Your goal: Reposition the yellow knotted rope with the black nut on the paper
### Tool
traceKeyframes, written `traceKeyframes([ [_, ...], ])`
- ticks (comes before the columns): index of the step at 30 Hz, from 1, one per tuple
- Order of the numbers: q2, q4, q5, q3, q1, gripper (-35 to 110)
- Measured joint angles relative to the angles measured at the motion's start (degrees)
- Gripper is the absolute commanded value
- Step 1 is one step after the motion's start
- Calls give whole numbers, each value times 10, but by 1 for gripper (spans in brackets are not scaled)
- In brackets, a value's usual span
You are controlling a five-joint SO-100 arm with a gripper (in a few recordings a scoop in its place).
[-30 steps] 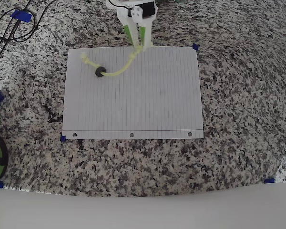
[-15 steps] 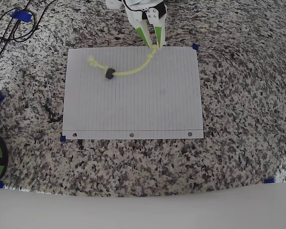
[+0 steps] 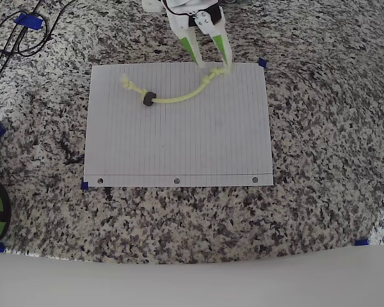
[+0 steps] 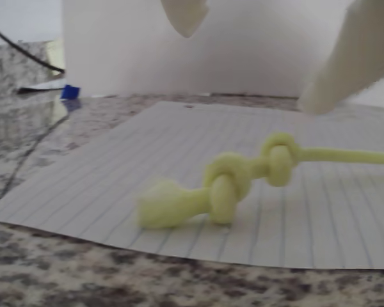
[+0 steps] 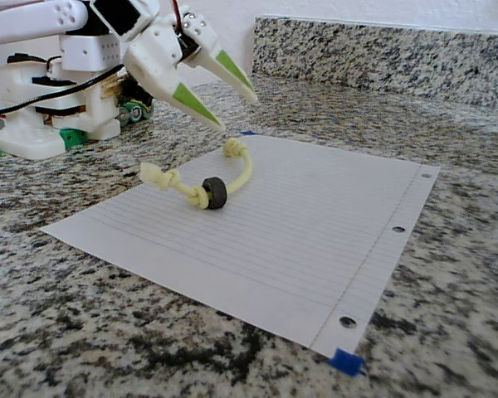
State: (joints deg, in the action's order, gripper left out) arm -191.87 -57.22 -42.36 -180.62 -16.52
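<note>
1. Paper (image 3: 198,141) fills the middle of the overhead frame, flat on the granite counter (image 3: 320,128).
2. Gripper (image 3: 214,64) hangs at the top centre, fingers spread, holding nothing.
3. Yellow knotted rope (image 3: 179,96) curves across the sheet's upper part.
4. Black nut (image 3: 148,99) sits threaded on the rope toward its left end.

You've got one yellow knotted rope (image 3: 179,94) just below the two fingers (image 3: 193,50), and one black nut (image 3: 148,99) threaded on it. One paper (image 3: 198,141) under them, three punched holes along its edge. Blue tape pieces (image 3: 262,62) on the tabletop (image 3: 326,128): six countable overhead.
</note>
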Motion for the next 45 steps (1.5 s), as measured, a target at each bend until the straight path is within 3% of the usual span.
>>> traceKeyframes([
  [10, 71, 91, -102, 7, 208, 50],
  [18, 183, 75, -168, 65, 339, 47],
  [25, 286, 79, -190, 91, 374, 45],
  [45, 417, 253, -221, 91, 352, 41],
])
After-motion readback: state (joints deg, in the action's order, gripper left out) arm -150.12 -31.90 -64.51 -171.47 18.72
